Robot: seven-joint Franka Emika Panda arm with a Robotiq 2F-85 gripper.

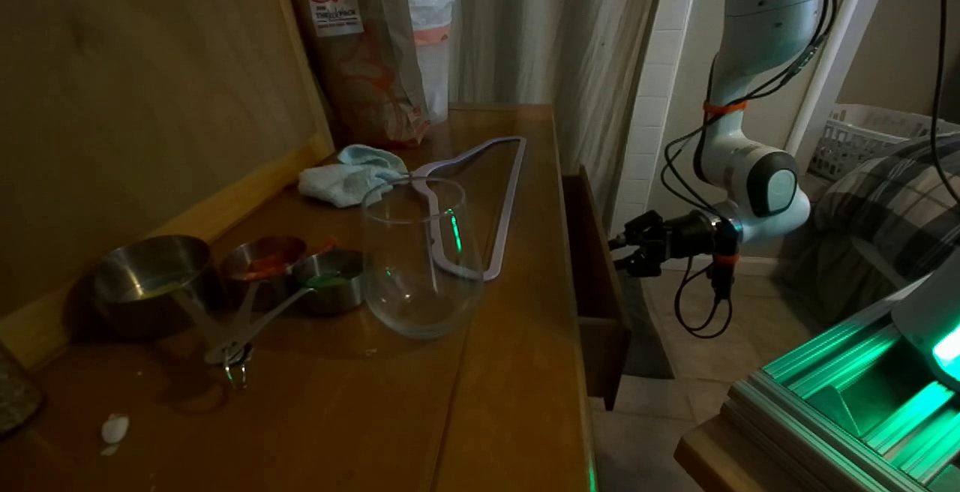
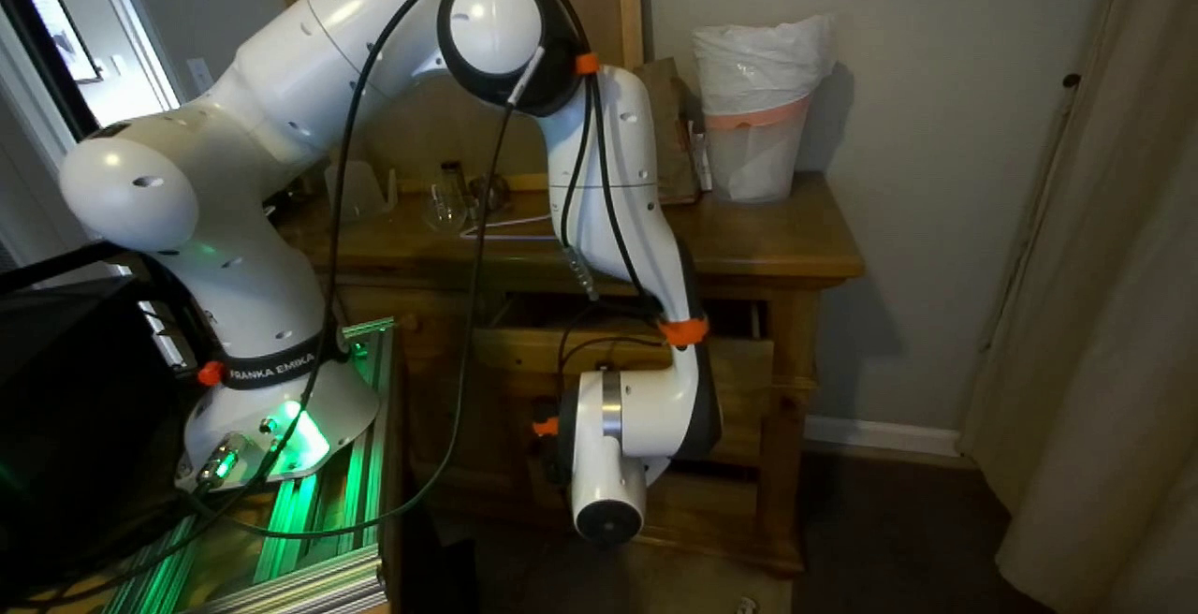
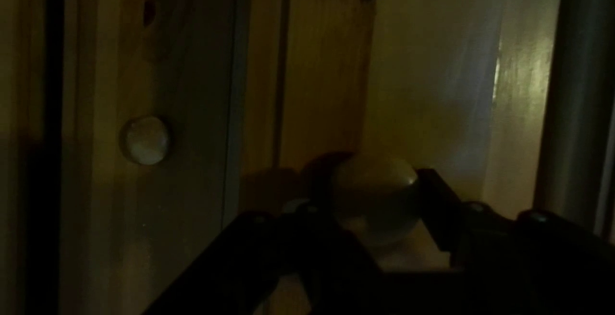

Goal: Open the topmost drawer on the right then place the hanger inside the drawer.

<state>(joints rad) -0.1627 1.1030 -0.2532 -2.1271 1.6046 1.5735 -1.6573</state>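
Claw, black, two-fingered, mechanical [image 1: 616, 253]: closed upon a round, pale-brown, apparently wooden knob [image 3: 377, 197], gripped from both sides in the dim wrist view. Drawer, shallow, brown wood, flat-fronted [image 2: 735, 359]: uppermost on the right-hand side, directly under the top of a warm-brown wooden dresser [image 1: 517, 387]; projecting from its housing in both exterior views, interior exposed; the knob is judged to be its pull. Hanger, thin, whitish-lilac plastic, triangular in outline [image 1: 508, 207]: lying flat on the dresser top, outside the drawer, with a clear, rounded glass vessel [image 1: 401, 293] in front of it in an exterior view and a crumpled light-blue cloth [image 1: 349, 177] near it. Condition of the task: first part, the opening, judged only partly complete, and whether the gap suffices for so broad an item cannot be told. Second part, the placing, not yet begun. Outstanding, by estimate: the further pull needed, release of the knob, passage up to the dresser top, grasp of the hanger, lowering into the drawer.
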